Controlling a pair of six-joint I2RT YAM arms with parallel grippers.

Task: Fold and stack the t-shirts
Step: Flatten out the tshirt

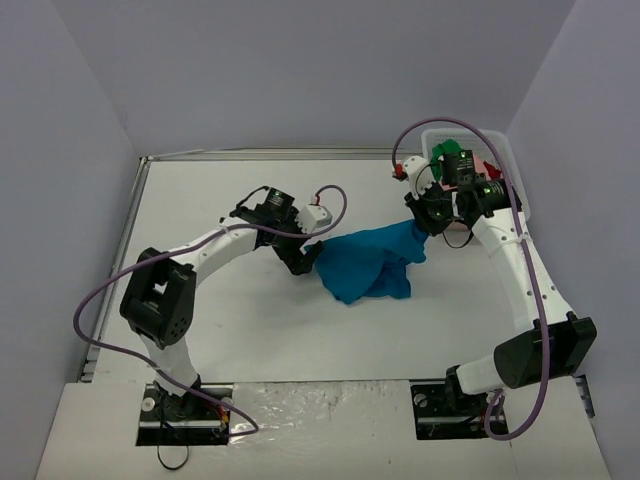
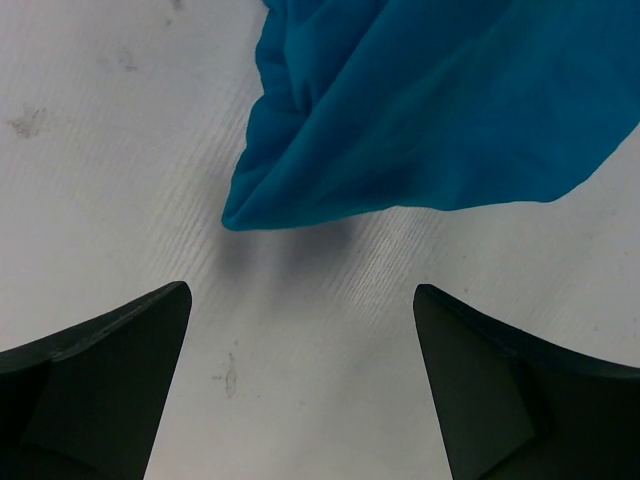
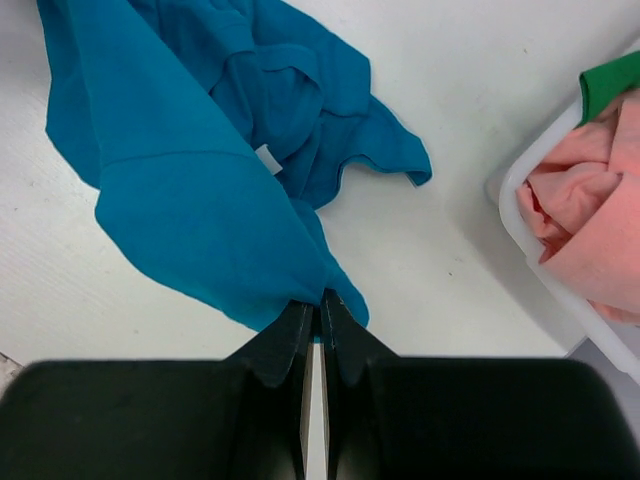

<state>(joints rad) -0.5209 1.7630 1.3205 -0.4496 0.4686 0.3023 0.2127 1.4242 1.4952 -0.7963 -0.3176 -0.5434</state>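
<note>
1. Pinching one edge of the teal-blue t-shirt (image 3: pixel 200 180), the right gripper (image 3: pixel 318 298) has its two fingers pressed together on the cloth, which fans out from the fingertips.
2. The teal-blue t-shirt lies crumpled, not folded, on the white surface (image 1: pixel 220 330), roughly midway between the two arms. One end stretches toward the right gripper and the rest lies in loose folds.
3. A small white label (image 3: pixel 266 160) shows among those folds in the right wrist view.
4. The left gripper (image 2: pixel 302 292) is low over the surface at the shirt's left side, with its fingers spread wide apart and nothing between them. A rounded corner of the teal-blue t-shirt lies just ahead of the fingertips without touching them.
5. A white basket (image 1: pixel 470 132) stands at the far right corner of the surface, close to the right gripper.
6. Inside the basket a pink t-shirt (image 3: pixel 590 220) is bunched up against the rim. A green t-shirt (image 3: pixel 612 85) shows at the basket's edge beside it.
</note>
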